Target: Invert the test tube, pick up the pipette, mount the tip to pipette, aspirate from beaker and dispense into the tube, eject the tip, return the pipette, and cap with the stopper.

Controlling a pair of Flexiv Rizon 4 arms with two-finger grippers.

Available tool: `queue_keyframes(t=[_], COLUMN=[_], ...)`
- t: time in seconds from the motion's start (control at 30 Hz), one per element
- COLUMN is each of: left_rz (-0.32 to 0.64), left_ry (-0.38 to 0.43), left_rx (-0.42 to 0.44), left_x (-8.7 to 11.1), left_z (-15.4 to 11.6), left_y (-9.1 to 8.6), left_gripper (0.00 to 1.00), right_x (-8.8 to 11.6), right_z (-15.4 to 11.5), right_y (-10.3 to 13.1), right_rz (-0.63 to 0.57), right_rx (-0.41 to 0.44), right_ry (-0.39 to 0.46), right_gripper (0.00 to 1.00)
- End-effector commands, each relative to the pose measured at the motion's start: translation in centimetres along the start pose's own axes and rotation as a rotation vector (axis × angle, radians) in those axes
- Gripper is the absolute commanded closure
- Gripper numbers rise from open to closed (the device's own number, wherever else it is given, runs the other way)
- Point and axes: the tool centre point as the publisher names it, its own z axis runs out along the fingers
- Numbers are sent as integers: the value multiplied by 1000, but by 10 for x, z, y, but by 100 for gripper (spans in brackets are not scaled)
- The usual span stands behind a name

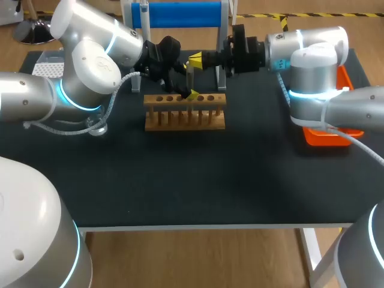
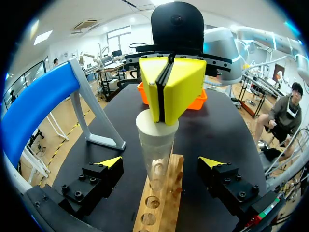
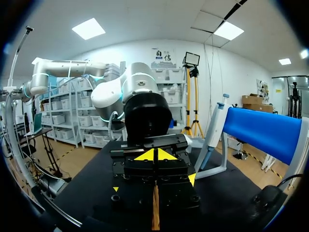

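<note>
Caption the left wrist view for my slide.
Right gripper, tips closed, meets the white stopper atop the test tube in the wooden rack, framed by the open left gripper.

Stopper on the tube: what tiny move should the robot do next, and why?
Probably open the right gripper and back it away sideways. Its jaws are shut at the top of the stopper, which already sits in the test tube in the rack.

Right hand (image 1: 195,60) blocks above the rack (image 1: 185,120); stand (image 1: 177,13) behind; table (image 1: 180,180) front seemingly open.
</note>
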Motion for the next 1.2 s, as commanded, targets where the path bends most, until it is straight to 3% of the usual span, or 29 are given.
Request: queue_keyframes(t=[0.03,0.23,0.47,0.5,0.53,0.6,0.63,0.93,1.03,1.1,1.2], left_rz=[-1,-1,-1,-1,-1,-1,-1,-1,-1,-1,-1], left_ry=[2,2,2,2,2,2,2,2,2,2,2], left_rx=[-2,-2,-2,-2,-2,-2,-2,-2,-2,-2,-2], left_x=[0,0,0,0,0,0,0,0,0,0,0], left_z=[0,0,0,0,0,0,0,0,0,0,0], left_y=[0,0,0,0,0,0,0,0,0,0,0], left_gripper=[0,0,0,0,0,0,0,0,0,0,0], right_x=[-1,-1,-4,-5,-5,-7,-7,-9,-8,-9,-8], right_z=[-5,-15,-35,-39,-43,-52,-56,-95,-106,-112,-120], right_y=[1,23,36,37,37,38,38,22,6,-9,-27], right_rz=[-23,-51,-104,-105,-109,-121,-128,-139,-150,-163,-173], right_rx=[-73,-120,-56,-49,-38,-14,3,117,202,323,421], right_ry=[-2,-21,-48,-50,-57,-72,-82,-139,-167,-214,-237], right_gripper=[100,100,100,95,82,41,1,0,0,0,0])
